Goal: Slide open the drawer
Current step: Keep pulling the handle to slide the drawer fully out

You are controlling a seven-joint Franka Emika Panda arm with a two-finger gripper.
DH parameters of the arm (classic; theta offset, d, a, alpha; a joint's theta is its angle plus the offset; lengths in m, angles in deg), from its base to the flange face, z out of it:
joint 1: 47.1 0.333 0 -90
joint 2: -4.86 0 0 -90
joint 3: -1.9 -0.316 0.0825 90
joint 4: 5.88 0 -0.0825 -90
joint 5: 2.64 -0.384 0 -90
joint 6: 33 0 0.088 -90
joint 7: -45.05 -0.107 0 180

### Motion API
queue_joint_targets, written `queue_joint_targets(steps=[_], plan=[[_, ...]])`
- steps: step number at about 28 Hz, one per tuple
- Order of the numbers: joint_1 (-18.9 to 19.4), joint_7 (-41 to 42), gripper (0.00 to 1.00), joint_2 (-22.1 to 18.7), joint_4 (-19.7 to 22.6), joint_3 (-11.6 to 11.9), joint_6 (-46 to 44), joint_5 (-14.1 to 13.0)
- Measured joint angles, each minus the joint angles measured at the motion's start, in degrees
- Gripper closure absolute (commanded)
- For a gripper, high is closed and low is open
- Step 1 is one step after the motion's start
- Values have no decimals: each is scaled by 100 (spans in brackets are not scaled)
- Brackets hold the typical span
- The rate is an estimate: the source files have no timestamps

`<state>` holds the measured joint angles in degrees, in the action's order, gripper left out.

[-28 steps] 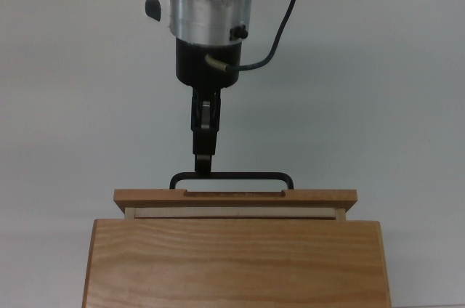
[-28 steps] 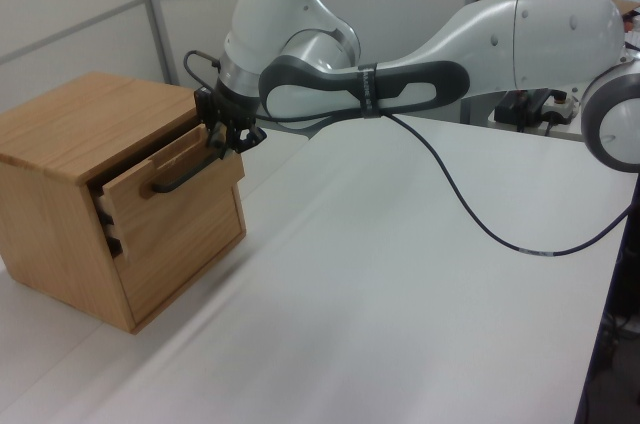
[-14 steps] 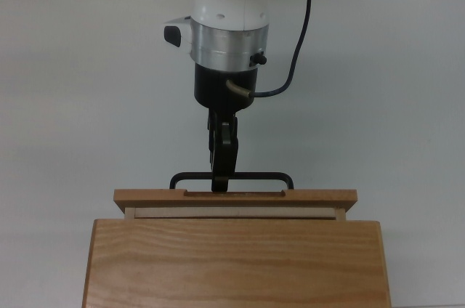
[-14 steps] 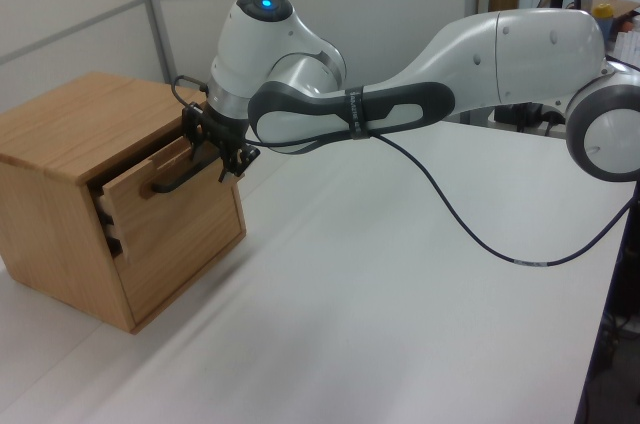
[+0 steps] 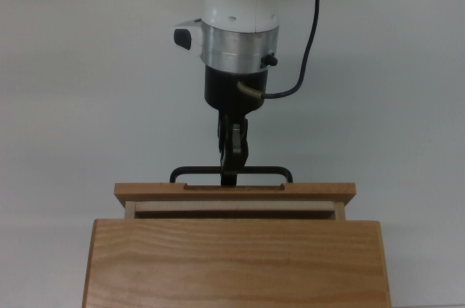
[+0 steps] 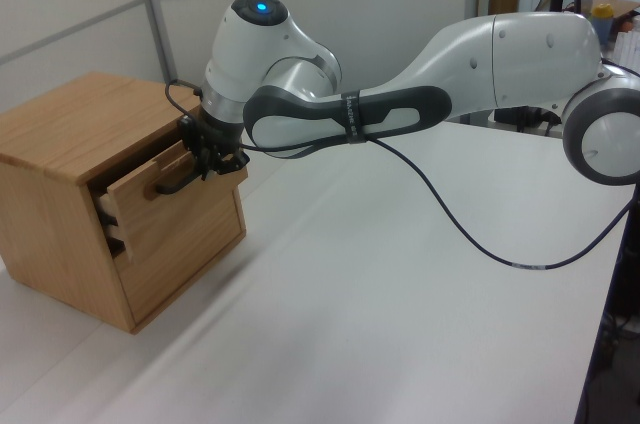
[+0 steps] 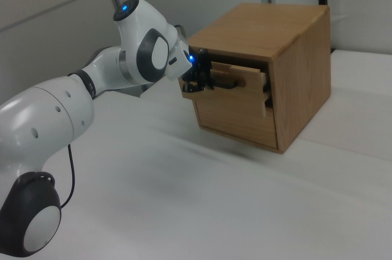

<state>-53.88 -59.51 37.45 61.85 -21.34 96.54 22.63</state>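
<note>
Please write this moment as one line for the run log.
task: open drawer | gripper: at middle of black handle | drawer: slightly open | cabinet: on white table

There was one wooden cabinet (image 5: 236,261) on one white table (image 5: 73,90). It held one drawer (image 5: 235,193), and that drawer carried one black bar handle (image 5: 192,173). One robot arm (image 6: 420,104) was in the scene, ending in one claw (image 5: 232,173). One black cable (image 6: 470,239) ran along the arm and hung down in a loop. One blue light (image 6: 262,10) showed on the arm's wrist housing in the left view.
</note>
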Motion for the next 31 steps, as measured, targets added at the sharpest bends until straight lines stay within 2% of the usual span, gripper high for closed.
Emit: queue_joint_targets(steps=[7,14,20,31], plan=[[-3,-24,100,-15,10,4,0,-49],[-76,-23,100,-208,254,10,-4,-357],[-170,-20,100,-566,712,13,-11,-598],[-327,-18,100,-1510,1877,13,-13,-883]])
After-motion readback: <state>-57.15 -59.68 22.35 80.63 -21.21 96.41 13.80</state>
